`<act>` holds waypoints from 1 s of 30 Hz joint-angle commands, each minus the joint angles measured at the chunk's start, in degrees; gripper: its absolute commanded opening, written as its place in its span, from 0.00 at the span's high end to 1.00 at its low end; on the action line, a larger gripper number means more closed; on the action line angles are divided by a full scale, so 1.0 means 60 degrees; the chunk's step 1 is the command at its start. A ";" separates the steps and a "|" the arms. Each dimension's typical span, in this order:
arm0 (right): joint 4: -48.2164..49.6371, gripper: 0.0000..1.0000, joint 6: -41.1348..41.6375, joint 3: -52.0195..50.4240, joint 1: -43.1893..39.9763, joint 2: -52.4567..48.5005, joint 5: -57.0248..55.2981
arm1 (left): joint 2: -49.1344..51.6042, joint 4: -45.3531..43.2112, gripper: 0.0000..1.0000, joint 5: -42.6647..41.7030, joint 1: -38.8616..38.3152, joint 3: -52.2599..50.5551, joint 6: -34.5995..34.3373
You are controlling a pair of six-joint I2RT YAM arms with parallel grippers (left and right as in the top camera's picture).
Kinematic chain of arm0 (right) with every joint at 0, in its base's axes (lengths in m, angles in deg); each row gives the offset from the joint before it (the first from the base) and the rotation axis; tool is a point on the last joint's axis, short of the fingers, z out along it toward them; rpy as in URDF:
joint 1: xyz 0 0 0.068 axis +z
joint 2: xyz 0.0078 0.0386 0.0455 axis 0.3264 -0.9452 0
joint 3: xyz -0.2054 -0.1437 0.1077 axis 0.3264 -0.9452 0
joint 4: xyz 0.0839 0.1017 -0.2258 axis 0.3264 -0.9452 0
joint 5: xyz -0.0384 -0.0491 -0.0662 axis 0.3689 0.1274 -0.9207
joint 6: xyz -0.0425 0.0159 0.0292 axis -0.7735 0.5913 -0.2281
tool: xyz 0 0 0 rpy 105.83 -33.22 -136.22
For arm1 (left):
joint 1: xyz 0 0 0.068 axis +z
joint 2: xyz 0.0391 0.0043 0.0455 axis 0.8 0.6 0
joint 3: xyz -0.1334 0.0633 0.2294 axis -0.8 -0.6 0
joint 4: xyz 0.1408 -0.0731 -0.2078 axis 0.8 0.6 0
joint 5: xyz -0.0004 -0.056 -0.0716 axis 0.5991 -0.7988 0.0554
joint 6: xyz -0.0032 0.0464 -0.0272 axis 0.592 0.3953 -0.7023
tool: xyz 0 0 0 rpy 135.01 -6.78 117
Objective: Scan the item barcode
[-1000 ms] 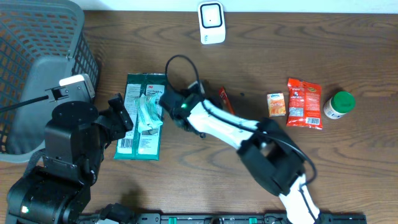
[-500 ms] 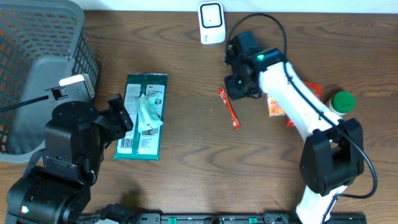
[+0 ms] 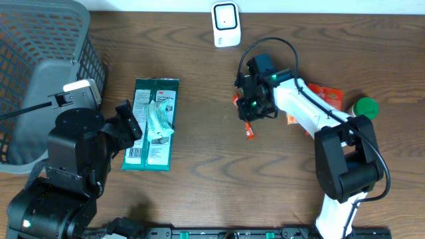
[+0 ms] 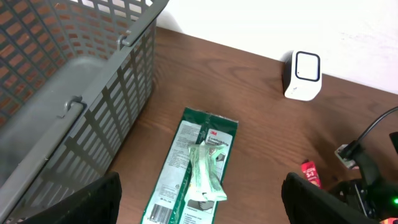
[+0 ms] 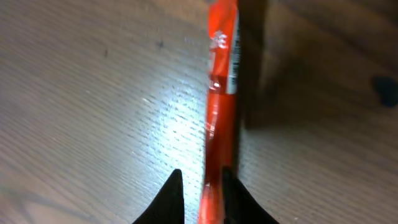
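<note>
A slim red stick packet lies flat on the wooden table, and my right gripper is down over it. The jaws straddle its near end, narrowly apart: the right finger touches the packet, while a thin gap shows at the left finger. The white barcode scanner stands at the table's far edge. My left gripper hangs open above a green flat package, holding nothing.
A grey mesh basket fills the far left. To the right of my right arm lie a red pouch, a small orange packet partly hidden by the arm, and a green-capped bottle.
My right arm swung from the green package over to the right, then dropped onto the red stick packet while its jaws narrowed. The left arm stayed still.
</note>
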 commanded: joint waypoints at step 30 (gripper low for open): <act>-0.1235 0.99 0.1501 -0.0521 0.2306 0.1024 -0.6674 | -0.0022 0.0015 0.18 0.0098 0.0029 0.0036 0.0087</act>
